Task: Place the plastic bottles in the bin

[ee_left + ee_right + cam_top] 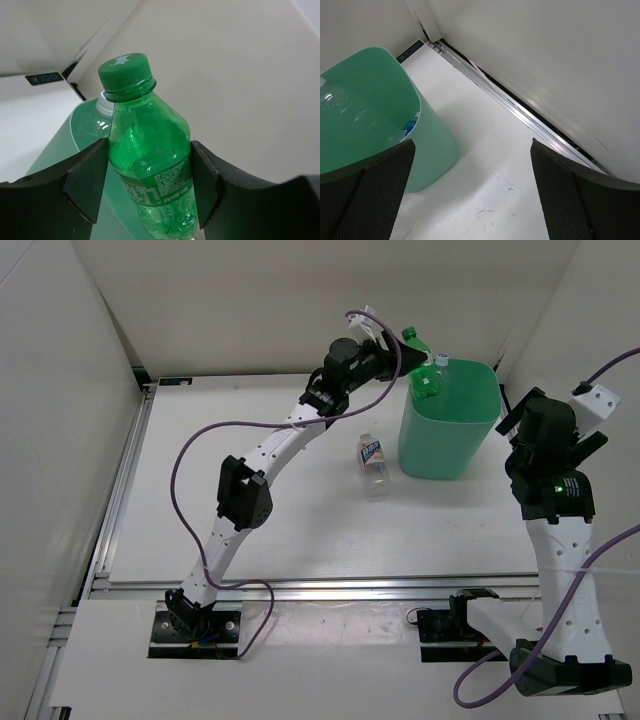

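My left gripper is shut on the green bottle with a green cap and holds it above the far left rim of the mint-green bin. In the left wrist view the green bottle sits between both pads, the bin below it. A clear bottle with a white cap leans inside the bin. Another clear bottle with a blue label lies on the table left of the bin. My right gripper is open and empty, to the right of the bin.
White walls close in at the back and both sides. An aluminium rail runs along the table's right edge. The left arm's purple cable loops over the table's middle.
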Action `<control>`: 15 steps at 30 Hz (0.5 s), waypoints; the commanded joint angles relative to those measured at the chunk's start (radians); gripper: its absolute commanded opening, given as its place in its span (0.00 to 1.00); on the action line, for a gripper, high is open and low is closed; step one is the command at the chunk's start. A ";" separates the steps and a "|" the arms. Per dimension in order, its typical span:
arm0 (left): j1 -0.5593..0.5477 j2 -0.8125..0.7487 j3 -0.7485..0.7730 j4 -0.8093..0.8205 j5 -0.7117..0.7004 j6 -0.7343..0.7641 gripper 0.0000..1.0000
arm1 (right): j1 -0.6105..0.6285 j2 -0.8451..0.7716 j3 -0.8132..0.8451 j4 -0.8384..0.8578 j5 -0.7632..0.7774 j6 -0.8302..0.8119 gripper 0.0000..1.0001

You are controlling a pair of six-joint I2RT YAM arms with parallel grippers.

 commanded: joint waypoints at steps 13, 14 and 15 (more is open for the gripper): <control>0.055 -0.158 -0.028 -0.183 0.041 0.133 1.00 | -0.003 0.096 0.065 0.029 -0.126 0.028 1.00; 0.055 -0.159 -0.029 -0.184 0.041 0.151 1.00 | -0.003 0.096 0.065 0.029 -0.126 0.028 1.00; 0.083 -0.207 -0.079 -0.216 0.041 0.171 1.00 | -0.003 0.096 0.065 0.029 -0.139 0.038 1.00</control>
